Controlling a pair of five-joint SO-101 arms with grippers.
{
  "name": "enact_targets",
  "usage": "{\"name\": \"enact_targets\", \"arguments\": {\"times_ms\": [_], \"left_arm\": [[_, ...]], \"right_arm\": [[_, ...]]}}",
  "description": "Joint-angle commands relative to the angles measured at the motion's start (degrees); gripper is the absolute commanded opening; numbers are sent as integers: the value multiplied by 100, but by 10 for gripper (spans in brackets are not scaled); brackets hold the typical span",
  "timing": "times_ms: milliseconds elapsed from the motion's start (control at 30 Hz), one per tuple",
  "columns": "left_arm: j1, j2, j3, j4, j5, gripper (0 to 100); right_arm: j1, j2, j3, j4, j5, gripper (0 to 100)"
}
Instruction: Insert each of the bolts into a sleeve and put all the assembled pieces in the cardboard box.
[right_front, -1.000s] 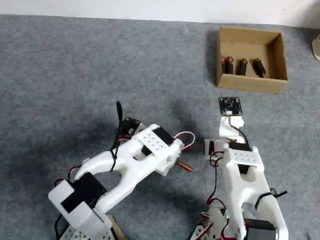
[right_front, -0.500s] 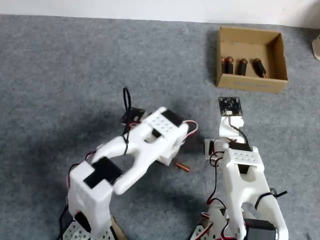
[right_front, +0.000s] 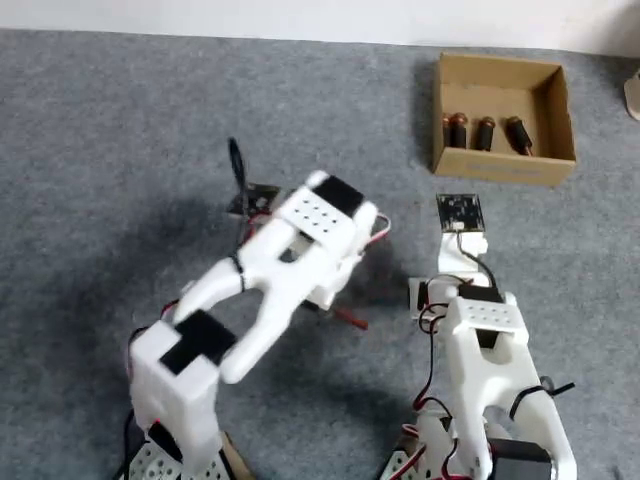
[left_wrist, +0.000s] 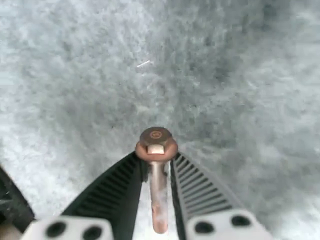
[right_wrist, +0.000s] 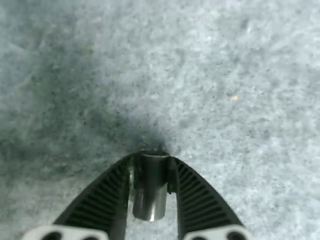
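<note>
Left arm (right_front: 290, 265): jaws pinching the bolt (left_wrist: 156, 150) by the shank, just under the hex head. The head points away from the wrist camera, over the grey counter (left_wrist: 240, 75). In the high view the bolt's reddish end pokes out from under that arm's wrist, at its 4 o'clock.

Right arm (right_front: 482, 335): jaws clamped on the sleeve (right_wrist: 150, 185), a dark metal tube with its open end facing out. There is a dark shadow on the counter just past its tip.

Right arm sits at 5 o'clock of the counter. Left arm's base is at 7 o'clock, wrist near centre.

Cardboard box (right_front: 500, 166) is at 1 o'clock, well apart from both arms. Four assembled pieces (right_front: 484, 132) lie side by side inside, toward its near wall.
</note>
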Motion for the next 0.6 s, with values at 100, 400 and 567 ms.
{"name": "enact_targets", "arguments": {"times_ms": [100,400,567], "left_arm": [[-66,-1138,119,448,26,5],[-66,-1859,822,457,-273,5],[-189,-2826,963,413,-905,5]], "right_arm": [[-303,-1938,910,-57,-132,5],[-927,-4673,2097,400,-123,5],[-1007,-5464,2448,497,149,5]]}}
